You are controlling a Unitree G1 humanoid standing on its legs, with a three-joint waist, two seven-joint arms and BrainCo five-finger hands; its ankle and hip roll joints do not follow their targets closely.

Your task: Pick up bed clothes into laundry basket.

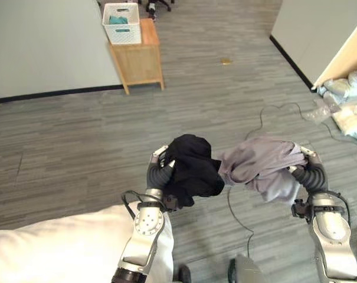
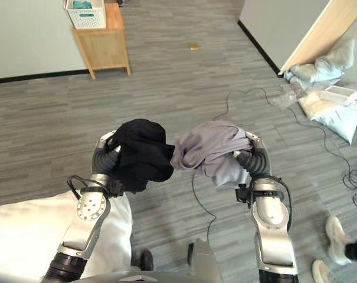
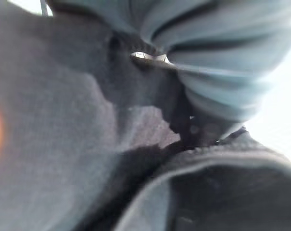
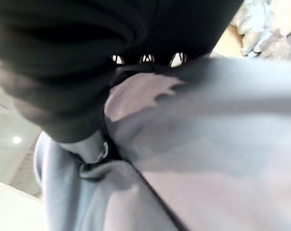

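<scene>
While the black garment [image 1: 193, 168] and grey garment [image 1: 264, 162] are carried over the floor, fingers hidden under cloth, their state untellable, the distant basket [image 1: 122, 23] remains to be reached.

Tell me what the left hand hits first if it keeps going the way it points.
Nothing close, probably. The left hand, buried in the black garment, points ahead over bare floor. Far along that line stands the wooden table with the white basket; depth is hard to judge.
</scene>
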